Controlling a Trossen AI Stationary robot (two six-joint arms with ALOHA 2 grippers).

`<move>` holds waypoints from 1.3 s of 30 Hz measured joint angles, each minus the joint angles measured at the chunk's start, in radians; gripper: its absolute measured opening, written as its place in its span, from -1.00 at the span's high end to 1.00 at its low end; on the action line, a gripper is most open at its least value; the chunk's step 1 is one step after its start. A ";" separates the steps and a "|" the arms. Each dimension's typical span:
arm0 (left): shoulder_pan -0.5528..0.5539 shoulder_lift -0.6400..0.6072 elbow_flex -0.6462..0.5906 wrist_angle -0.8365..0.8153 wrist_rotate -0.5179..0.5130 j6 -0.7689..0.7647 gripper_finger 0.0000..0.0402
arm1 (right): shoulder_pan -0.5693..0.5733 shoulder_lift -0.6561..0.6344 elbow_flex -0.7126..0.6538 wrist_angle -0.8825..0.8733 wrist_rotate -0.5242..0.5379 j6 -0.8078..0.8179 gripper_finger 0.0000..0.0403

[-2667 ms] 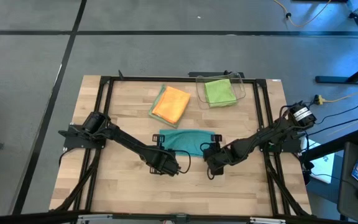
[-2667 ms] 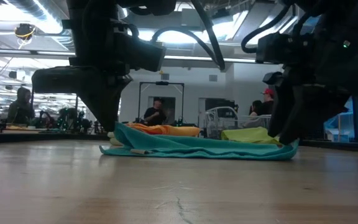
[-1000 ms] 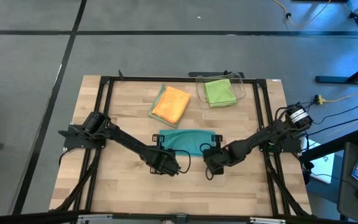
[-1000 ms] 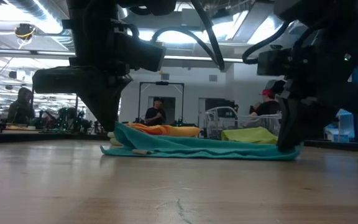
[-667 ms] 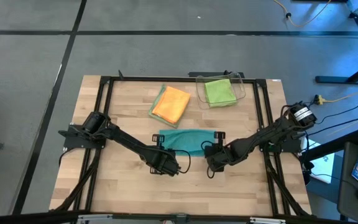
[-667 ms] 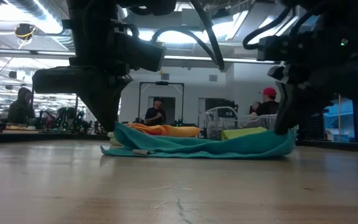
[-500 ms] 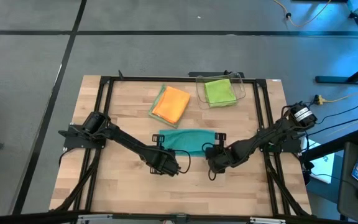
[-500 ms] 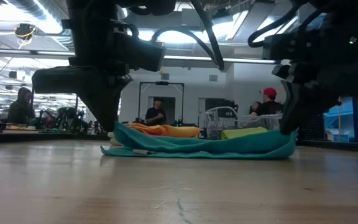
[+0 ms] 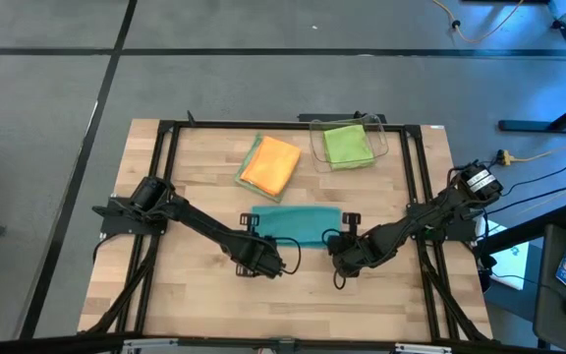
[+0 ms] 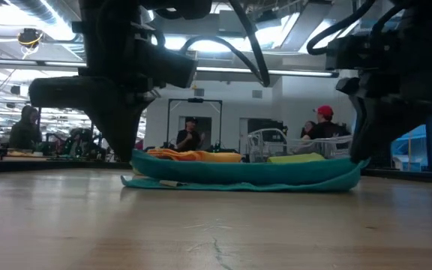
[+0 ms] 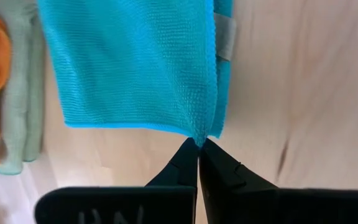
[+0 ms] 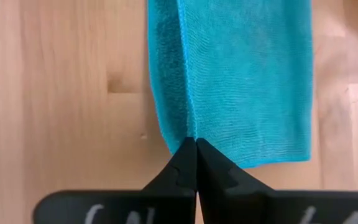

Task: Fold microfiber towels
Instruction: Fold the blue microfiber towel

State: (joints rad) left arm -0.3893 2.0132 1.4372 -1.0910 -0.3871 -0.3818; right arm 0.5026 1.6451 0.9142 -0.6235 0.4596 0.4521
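The teal towel point(image 9: 298, 222) lies folded in two on the table's middle, long side left to right. Its lower layer point(image 10: 238, 185) rests on the wood. Its upper layer point(image 10: 246, 171) is raised between my grippers. My left gripper point(image 9: 259, 243) is shut on the towel's near left corner, as its wrist view shows point(image 11: 199, 146). My right gripper point(image 9: 340, 242) is shut on the towel's right end, as its wrist view shows point(image 12: 196, 144). The orange towel point(image 9: 271, 163) lies on the pale sage towel point(image 9: 248, 167). The lime green towel point(image 9: 346, 145) lies in the bin. My left gripper pinches the near left corner of the upper layer point(image 11: 198, 134) between its two fingers, only at their tips. The fingers come slanting down from the near side. The corner is lifted off the lower layer and the cloth runs taut toward the other gripper. My right gripper pinches the upper layer's right-end edge point(image 12: 192, 132) between its two fingers, close to the near corner. The fingers come slanting down from the table's right near side. The edge is lifted clear of the table, and a taut ridge point(image 12: 185, 74) runs away from the fingers.
A clear plastic bin point(image 9: 381, 138) stands at the far right. The orange and sage towels lie far of the teal one, left of the bin. Bare wood point(image 9: 293, 295) lies near of the grippers. People point(image 10: 190, 135) stand in the room behind the table.
My right gripper, low at the towel's right end a second ago, has risen with that end and gone a little toward the table's right. My left gripper has shifted slightly toward the table's left. The upper layer, slack and sagging before, is now drawn taut and level; the lower layer has stayed.
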 joint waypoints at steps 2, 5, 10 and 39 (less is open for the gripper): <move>0.000 0.000 0.000 0.003 0.016 0.000 1.00 | 0.000 0.000 0.000 0.000 -0.015 0.013 1.00; -0.003 0.000 0.000 0.009 0.023 0.000 1.00 | 0.000 0.000 0.000 0.000 -0.017 0.015 1.00; -0.003 0.000 0.000 0.033 0.058 0.000 1.00 | 0.000 0.000 0.000 0.001 -0.061 0.015 1.00; 0.005 0.002 0.063 -0.109 0.185 -0.174 0.35 | 0.003 -0.066 0.000 -0.001 -0.167 0.042 0.66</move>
State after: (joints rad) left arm -0.3843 2.0148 1.5006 -1.2003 -0.2025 -0.5560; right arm 0.5057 1.5788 0.9146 -0.6240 0.2923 0.4943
